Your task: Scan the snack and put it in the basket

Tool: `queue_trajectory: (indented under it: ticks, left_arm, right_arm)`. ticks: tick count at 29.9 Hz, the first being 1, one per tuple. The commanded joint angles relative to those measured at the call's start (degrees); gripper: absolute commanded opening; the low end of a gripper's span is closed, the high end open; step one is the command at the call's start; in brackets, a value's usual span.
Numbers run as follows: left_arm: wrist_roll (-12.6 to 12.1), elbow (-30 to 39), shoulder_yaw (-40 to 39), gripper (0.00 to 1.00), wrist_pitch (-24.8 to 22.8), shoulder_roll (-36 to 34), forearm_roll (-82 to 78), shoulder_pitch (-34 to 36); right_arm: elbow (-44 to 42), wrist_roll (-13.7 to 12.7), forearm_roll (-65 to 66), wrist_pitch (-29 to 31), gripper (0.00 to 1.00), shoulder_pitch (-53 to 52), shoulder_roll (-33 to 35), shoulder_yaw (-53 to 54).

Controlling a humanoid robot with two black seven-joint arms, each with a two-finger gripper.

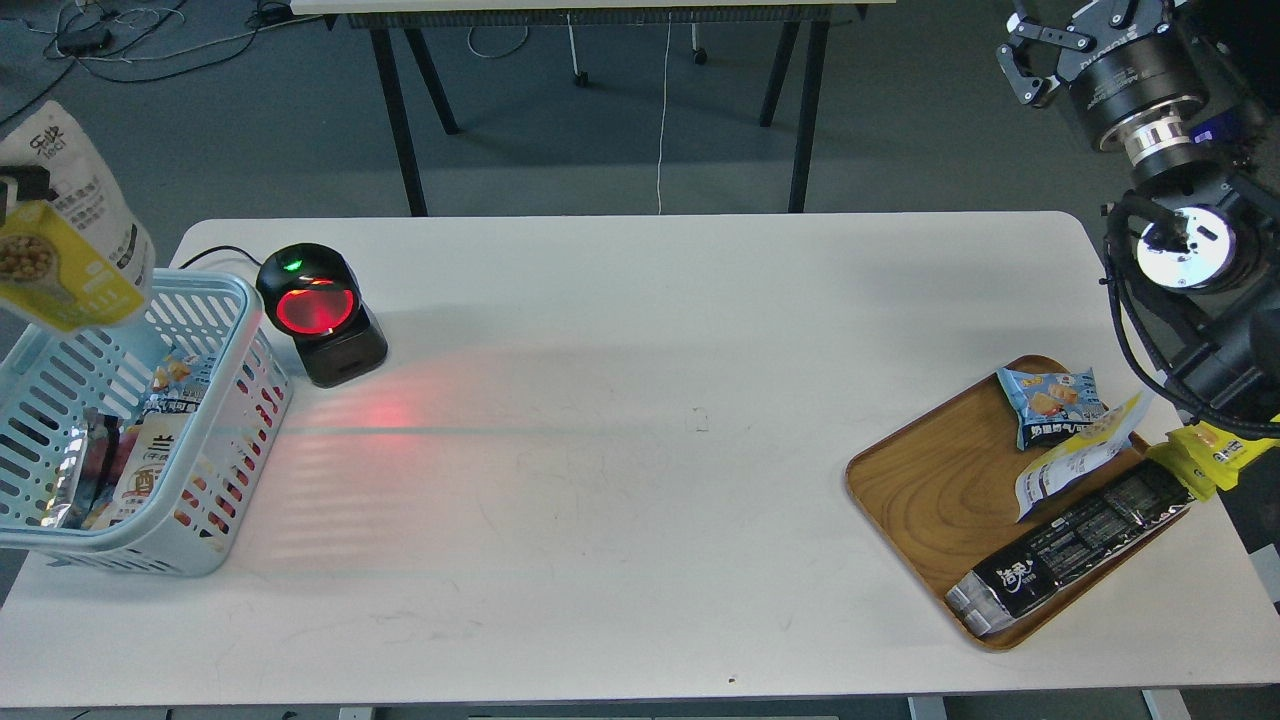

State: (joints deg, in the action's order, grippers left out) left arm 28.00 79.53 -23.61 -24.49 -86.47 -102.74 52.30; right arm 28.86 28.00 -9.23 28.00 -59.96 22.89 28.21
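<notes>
From the head view, my left gripper (pixel 18 190) grips the snack (pixel 68 232) at the left edge, above the basket (pixel 232 300) rim; broad bare table (pixel 620 400) lies between — my right gripper (pixel 1030 60), far right, hangs open.

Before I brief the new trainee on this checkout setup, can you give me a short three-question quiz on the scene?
1. True or false: the snack already lies inside the basket.
2. Which item lies at the near end of the wooden tray? A) blue packet B) long black packet C) scanner
3. Fill in: the scanner window glows ____.

Key
1. False: it hangs above the basket's far left rim, at the picture's left edge.
2. B, the long black packet.
3. Red.
</notes>
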Motion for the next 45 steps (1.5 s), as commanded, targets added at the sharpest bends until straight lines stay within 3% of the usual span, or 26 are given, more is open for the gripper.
queue_trajectory:
  ticks: [1, 4, 5, 6, 7, 8, 12, 18, 21, 24, 30, 32, 37, 41, 45]
  left_arm:
    - [0.00, -0.17, 3.30, 0.05, 1.99, 0.07, -0.01, -0.01]
    - [0.00, -0.08, 3.66, 0.22, 2.17, 0.68, -0.01, -0.01]
    - [0.00, -0.08, 3.66, 0.33, 2.17, 1.03, 0.08, -0.01]
    - [0.00, -0.08, 3.57, 0.50, 2.34, 1.38, 0.34, -0.01]
    - [0.00, -0.08, 3.31, 0.74, 2.78, 1.65, 1.13, 0.08]
    - [0.00, -0.17, 3.22, 0.85, 3.48, 1.74, 2.88, 0.08]
    - [0.00, -1.22, 3.05, 0.99, 4.63, 2.70, 15.78, 0.26]
    - [0.00, -8.59, 1.90, 0.99, 3.93, 13.05, 35.91, 3.06]
    - [-2.25, -12.55, 1.47, 0.99, 4.01, 20.44, 48.29, 3.68]
    - [-2.52, -17.20, -0.99, 0.99, 3.75, 27.21, 63.57, 3.68]
    - [-3.13, -29.93, -6.17, 1.00, -3.51, 41.79, 88.12, 3.68]
    - [-4.79, -34.86, -8.11, 0.99, -3.51, 46.54, 92.43, 4.03]
    - [-12.08, -46.81, -16.18, 0.99, -3.51, 58.05, 101.05, 5.00]
    - [-16.48, -54.21, -21.99, 0.99, -3.51, 64.83, 106.33, 5.09]
    - [-17.72, -57.29, -25.69, 0.99, -3.51, 68.00, 112.04, 5.09]
  right_arm:
    - [-0.03, 0.00, 0.00, 0.00, 0.97, -0.07, 0.05, 0.00]
    - [-0.03, 0.00, 0.00, 0.00, 0.97, -0.07, 0.05, 0.00]
    - [0.06, 0.00, 0.00, 0.00, 0.97, -0.16, 0.05, -0.09]
    - [0.06, 0.00, 0.00, 0.00, 0.97, -0.16, 0.05, 0.00]
    - [0.06, 0.00, 0.00, 0.00, 0.97, -0.16, 0.05, 0.00]
    - [0.06, 0.00, 0.00, 0.00, 0.97, -0.16, 0.14, 0.00]
    - [0.06, 0.00, 0.00, 0.00, 0.97, -0.25, 0.67, -0.09]
    - [-0.38, 0.00, 0.09, 0.00, 0.98, -0.77, 0.67, 0.17]
    - [-0.73, 0.00, 0.09, 0.00, 0.99, -0.86, 0.93, 2.71]
    - [-1.08, 0.00, 0.09, 0.00, 0.99, -0.69, 1.54, 6.14]
    - [-0.82, 0.00, -0.18, -0.49, 0.99, -0.16, 2.78, 9.31]
    - [-0.82, 0.00, -0.26, -0.40, 0.98, 0.19, 2.78, 9.49]
    - [-0.82, -0.14, -2.54, -0.49, 0.98, 1.25, 1.81, 9.49]
    - [-1.08, -6.10, -5.01, -0.49, 0.98, 1.60, 0.58, 9.67]
    - [-2.40, -10.32, -5.36, -0.32, 0.99, 1.69, -1.78, 11.77]
